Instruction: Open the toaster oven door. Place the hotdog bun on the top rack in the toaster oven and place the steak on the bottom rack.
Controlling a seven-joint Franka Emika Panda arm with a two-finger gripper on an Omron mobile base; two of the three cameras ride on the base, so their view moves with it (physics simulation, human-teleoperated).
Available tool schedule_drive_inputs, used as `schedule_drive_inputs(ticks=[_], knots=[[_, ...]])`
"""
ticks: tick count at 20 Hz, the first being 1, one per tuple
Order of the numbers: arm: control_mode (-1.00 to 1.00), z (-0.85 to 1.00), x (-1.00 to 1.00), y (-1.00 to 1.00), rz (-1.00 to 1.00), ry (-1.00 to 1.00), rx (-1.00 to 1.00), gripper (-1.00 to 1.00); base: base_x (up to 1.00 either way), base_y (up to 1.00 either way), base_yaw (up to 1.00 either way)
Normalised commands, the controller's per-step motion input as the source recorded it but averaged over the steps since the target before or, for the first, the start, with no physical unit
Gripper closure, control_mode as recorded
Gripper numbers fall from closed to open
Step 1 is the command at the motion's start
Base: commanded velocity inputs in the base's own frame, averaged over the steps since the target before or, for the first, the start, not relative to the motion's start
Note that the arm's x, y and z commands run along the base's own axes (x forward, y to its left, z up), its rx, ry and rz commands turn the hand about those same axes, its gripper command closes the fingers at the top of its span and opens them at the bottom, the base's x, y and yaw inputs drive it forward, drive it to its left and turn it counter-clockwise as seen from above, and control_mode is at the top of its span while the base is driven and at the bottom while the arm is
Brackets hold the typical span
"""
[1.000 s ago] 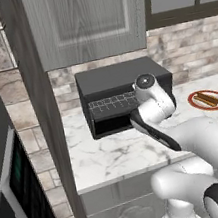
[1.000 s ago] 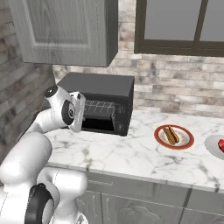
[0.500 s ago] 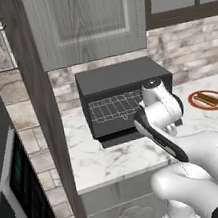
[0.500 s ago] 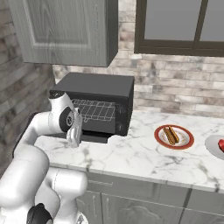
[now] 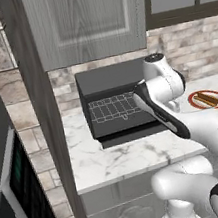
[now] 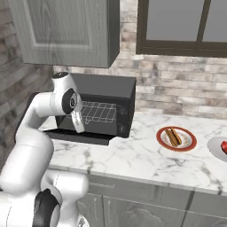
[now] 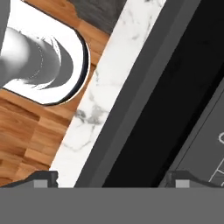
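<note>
oven (image 6: 116, 87): black box on the counter (image 6: 146, 155), left of both plates.
door (image 5: 130, 133): was half down, now flat on the counter; wire rack (image 6: 98, 112) exposed.
my gripper (image 7: 109, 178): has let go of the door, fingertips wide apart over it, holding nothing.
bun (image 6: 172, 137): on red-rimmed plate (image 6: 186, 145), unmoved.
steak (image 6: 224, 146): far right edge, white plate.

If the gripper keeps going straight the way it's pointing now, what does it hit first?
Most likely the lowered toaster oven door: in the hand view the open gripper looks straight onto that dark panel at the counter edge. Depth is unclear.
</note>
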Motion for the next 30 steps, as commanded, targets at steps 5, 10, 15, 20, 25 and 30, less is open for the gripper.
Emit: schedule_drive_inputs(ticks=[5,10,15,20,25,30], knots=[[-1.0,-0.51,0.75,0.0,0.49,0.12,-0.03,-1.0,0.0,0.0,0.0],[-1.0,-1.0,0.3,0.0,0.54,0.22,-0.14,-1.0,0.0,0.0,0.0],[-1.0,-0.63,-0.12,0.0,0.31,0.1,-0.04,-1.0,0.0,0.0,0.0],[-1.0,-0.69,-0.44,0.02,0.2,0.12,0.0,-1.0,0.0,0.0,0.0],[-1.0,-0.95,-0.36,0.06,0.15,0.15,0.0,-1.0,0.0,0.0,0.0],[-1.0,-0.7,-0.29,0.12,0.14,0.04,0.0,-1.0,0.0,0.0,0.0]])
